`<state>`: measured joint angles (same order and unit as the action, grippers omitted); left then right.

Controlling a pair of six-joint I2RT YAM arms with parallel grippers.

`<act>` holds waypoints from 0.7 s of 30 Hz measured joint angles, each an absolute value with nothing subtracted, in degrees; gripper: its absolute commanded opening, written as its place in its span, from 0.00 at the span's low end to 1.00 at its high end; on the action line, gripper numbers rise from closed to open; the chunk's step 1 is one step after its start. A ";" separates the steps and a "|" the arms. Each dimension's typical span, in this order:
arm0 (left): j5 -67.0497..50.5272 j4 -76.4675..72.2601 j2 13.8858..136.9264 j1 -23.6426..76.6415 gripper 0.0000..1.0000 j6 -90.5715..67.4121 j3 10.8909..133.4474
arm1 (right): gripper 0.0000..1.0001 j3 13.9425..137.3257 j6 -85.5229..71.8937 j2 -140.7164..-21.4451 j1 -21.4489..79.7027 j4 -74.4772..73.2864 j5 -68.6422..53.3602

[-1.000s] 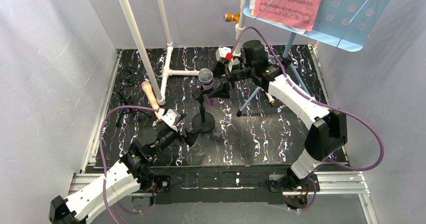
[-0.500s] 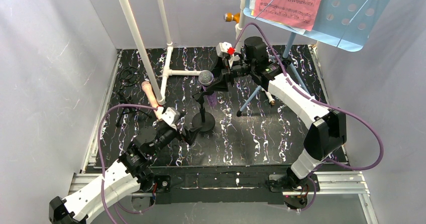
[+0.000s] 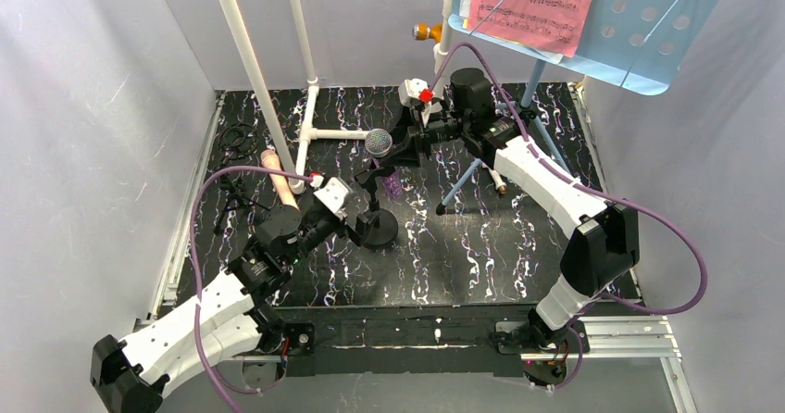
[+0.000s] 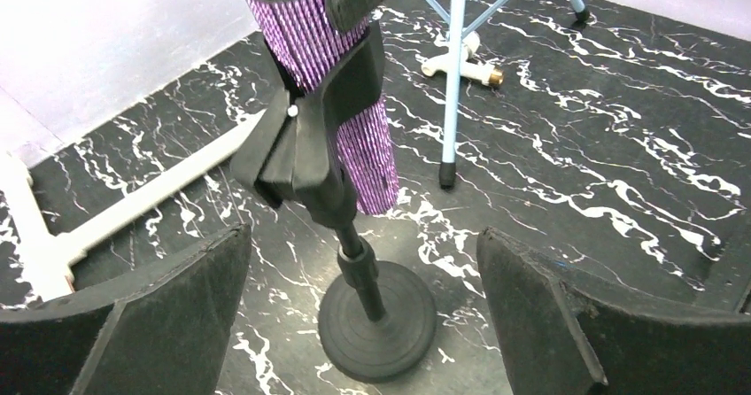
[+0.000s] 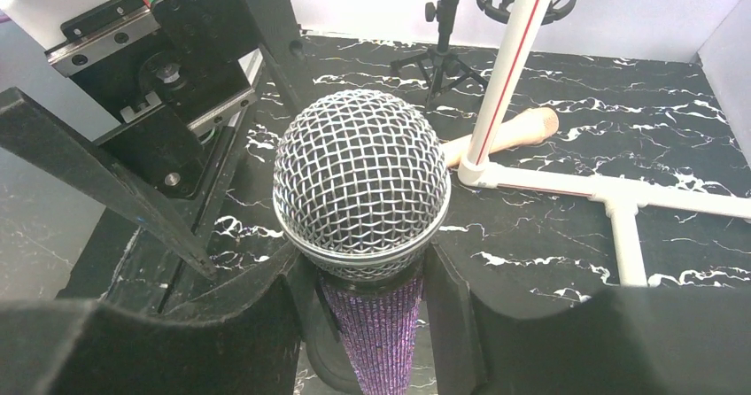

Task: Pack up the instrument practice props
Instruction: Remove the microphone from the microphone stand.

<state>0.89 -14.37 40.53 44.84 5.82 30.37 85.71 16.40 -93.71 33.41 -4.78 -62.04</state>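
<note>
The glittery purple microphone [image 3: 379, 143] [image 5: 361, 182] with its grey mesh head stands in the clip of the black round-base mount [image 3: 378, 229] [image 4: 376, 320]. My right gripper [image 3: 389, 156] [image 5: 372, 315] is shut on the purple body just under the head. My left gripper [image 3: 363, 231] [image 4: 363, 315] is open, its fingers wide on either side of the mount's stem and base, touching neither. The pink microphone [image 3: 276, 177] [image 5: 509, 134] lies on the mat behind a pipe. A black tripod mount [image 3: 233, 209] [image 5: 443, 36] stands far left. The light-blue music rack [image 3: 648, 33] holds a pink page [image 3: 532, 1].
The white pipe frame [image 3: 259, 80] [image 5: 514, 58] rises from the mat left of the mount. The rack's blue legs [image 3: 463, 181] [image 4: 453, 76] spread just right of the microphone. Grey walls close in the black marbled mat [image 3: 481, 246] on three sides.
My right gripper's fingers have closed in on the purple microphone. My left arm has moved forward and right, bringing its open fingers around the round-base mount.
</note>
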 measured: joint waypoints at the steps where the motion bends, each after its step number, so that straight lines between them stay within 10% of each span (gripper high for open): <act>1: 1.06 -14.57 41.17 44.82 0.94 6.57 30.83 | 0.17 85.71 16.51 -93.67 33.39 -4.95 -62.04; 21: 0.73 -19.11 51.72 40.25 0.56 11.51 36.62 | 0.15 85.38 17.80 -92.95 33.39 -6.00 -61.89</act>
